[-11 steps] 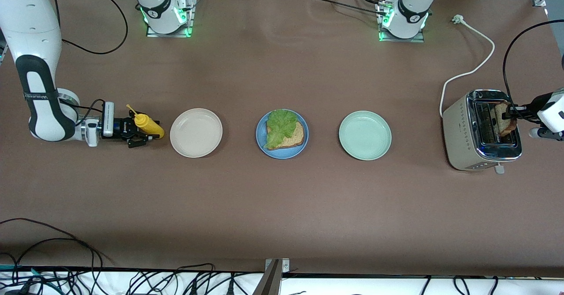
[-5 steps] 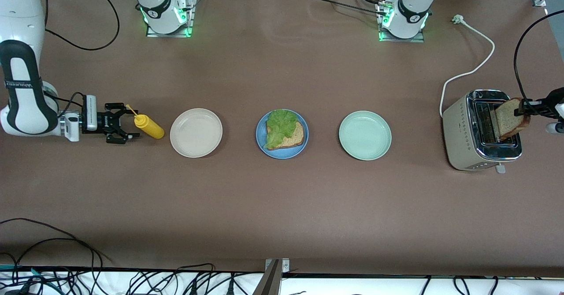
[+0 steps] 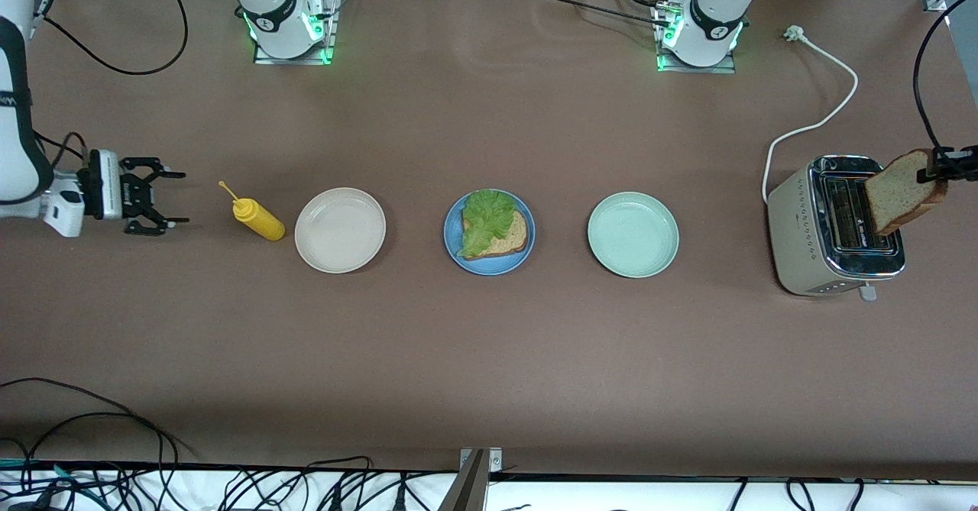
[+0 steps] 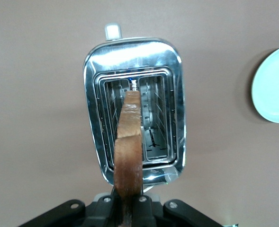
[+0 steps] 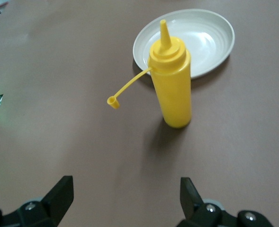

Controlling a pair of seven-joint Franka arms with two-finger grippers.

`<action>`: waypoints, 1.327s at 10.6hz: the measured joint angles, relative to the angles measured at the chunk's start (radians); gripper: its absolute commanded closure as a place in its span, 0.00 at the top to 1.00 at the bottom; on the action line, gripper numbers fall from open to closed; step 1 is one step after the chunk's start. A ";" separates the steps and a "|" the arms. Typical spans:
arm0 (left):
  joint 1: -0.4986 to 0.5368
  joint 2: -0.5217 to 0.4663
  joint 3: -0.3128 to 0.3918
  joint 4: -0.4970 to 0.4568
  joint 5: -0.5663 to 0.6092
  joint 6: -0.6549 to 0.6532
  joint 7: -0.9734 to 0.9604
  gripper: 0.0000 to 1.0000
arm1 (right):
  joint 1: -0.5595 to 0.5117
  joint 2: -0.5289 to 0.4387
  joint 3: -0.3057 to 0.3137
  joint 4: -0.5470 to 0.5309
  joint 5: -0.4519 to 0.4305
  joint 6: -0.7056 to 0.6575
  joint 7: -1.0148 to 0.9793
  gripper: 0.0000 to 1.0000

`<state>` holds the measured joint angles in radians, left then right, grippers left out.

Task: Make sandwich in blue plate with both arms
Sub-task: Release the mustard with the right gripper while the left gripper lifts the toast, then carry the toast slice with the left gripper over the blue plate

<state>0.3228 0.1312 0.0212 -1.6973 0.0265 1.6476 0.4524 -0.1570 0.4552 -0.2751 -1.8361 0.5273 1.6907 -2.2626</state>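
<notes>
The blue plate sits mid-table and holds one brown bread slice with a ruffled green lettuce leaf on top. A second bread slice hangs tilted over the toaster, and my left gripper is shut on its upper edge. The left wrist view shows that slice edge-on above the toaster's slots. My right gripper stands open at the right arm's end of the table, apart from the yellow squeeze bottle. In the right wrist view nothing lies between its fingertips.
A beige plate lies beside the yellow bottle, and a pale mint-green plate lies between the blue plate and the toaster. The toaster's white cord runs toward the left arm's base. The bottle's cap dangles on its strap.
My left gripper has lifted the bread slice out of the toaster slot and up over it. My right gripper has let go of the yellow bottle, opened wide and drawn back from it.
</notes>
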 measured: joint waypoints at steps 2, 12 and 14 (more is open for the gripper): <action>-0.021 -0.036 -0.001 0.028 0.000 -0.055 0.000 0.00 | 0.010 -0.073 0.008 0.003 -0.125 0.039 0.144 1.00; -0.183 -0.001 -0.172 0.026 -0.224 -0.077 -0.464 0.00 | 0.145 -0.273 0.207 0.078 -0.587 0.124 1.207 1.00; -0.226 0.022 -0.201 0.026 -0.252 -0.053 -0.580 0.00 | 0.175 -0.269 0.207 0.092 -0.588 0.134 1.525 1.00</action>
<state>0.0964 0.1528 -0.1800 -1.6710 -0.2253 1.5943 -0.1279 0.0182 0.1862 -0.0677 -1.7444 -0.0608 1.8247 -0.7378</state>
